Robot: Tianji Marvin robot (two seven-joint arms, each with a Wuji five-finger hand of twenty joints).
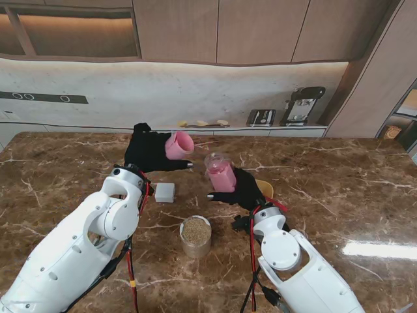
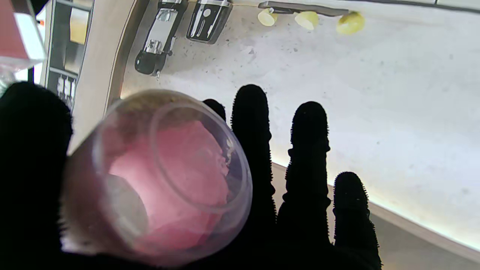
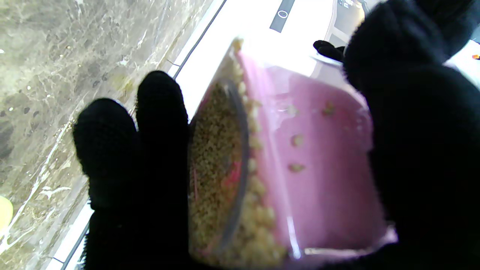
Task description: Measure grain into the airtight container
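- Left hand (image 1: 148,151) is clamping a tipped pink measuring cup (image 1: 178,145), mouth toward the container, likely for pouring.
- Right hand (image 1: 246,190) is gripping the clear pink-lined airtight container (image 1: 219,173), steadying it upright.

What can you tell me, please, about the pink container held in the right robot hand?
The pink container is a clear-walled jar with a pink inside, looking like plastic or glass. Its mouth is open, with no lid on it. The right robot hand, in a black glove, grips it from the side and holds it roughly upright above the brown marble table. The right wrist view shows tan grain lying at its base and a few grains stuck to its wall.
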